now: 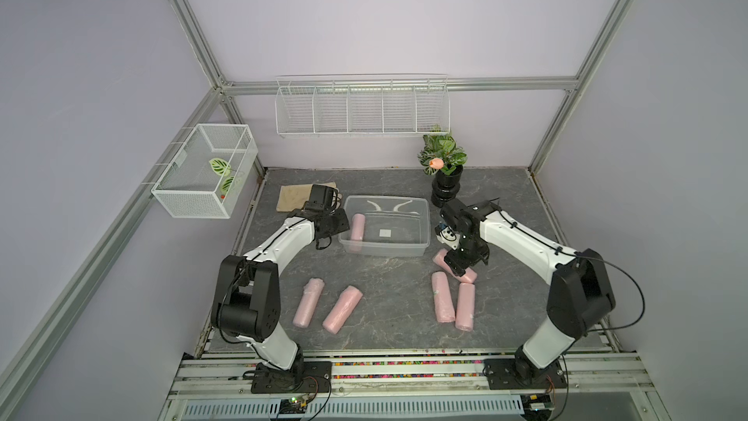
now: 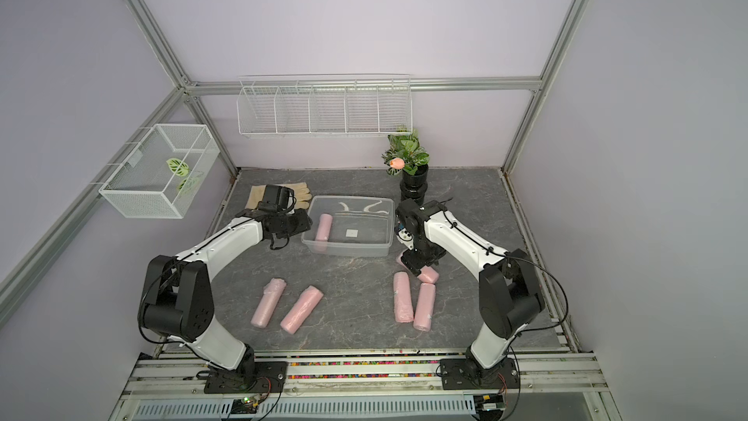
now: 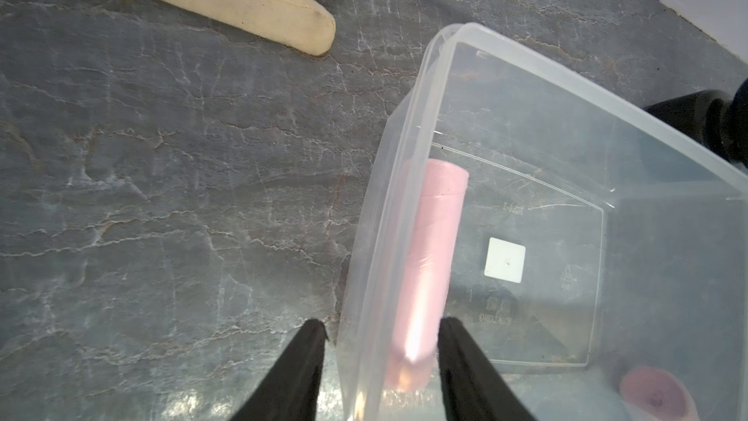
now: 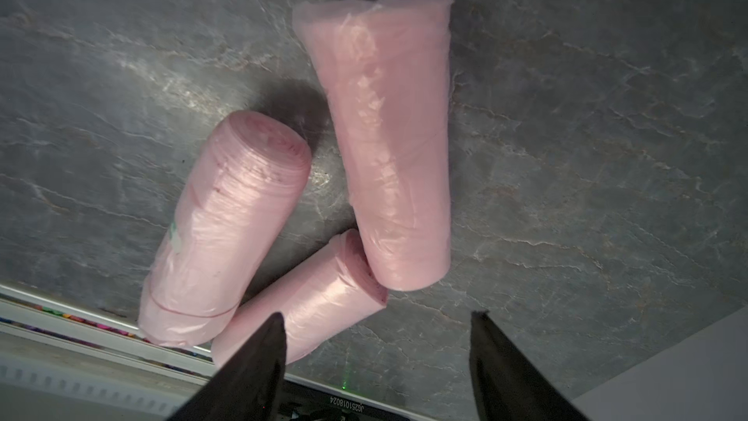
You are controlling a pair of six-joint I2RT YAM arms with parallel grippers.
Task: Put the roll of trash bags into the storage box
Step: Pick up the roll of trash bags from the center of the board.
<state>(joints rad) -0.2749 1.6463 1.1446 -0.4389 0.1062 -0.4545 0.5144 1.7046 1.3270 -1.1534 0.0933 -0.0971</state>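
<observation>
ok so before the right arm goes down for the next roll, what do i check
1. Right tool open: ok, nothing held.
2. Lined up on the target roll: ok, it runs lengthwise between the fingers in the right wrist view.
3. Neighbours clear: not ok, a neighbouring roll appears to touch it with one end.
4. Room in the storage box: ok, only one stored roll, along a side wall.
5. Left tool clear of the box: cannot tell; open, fingers showing either side of the box wall, height unclear.
</observation>
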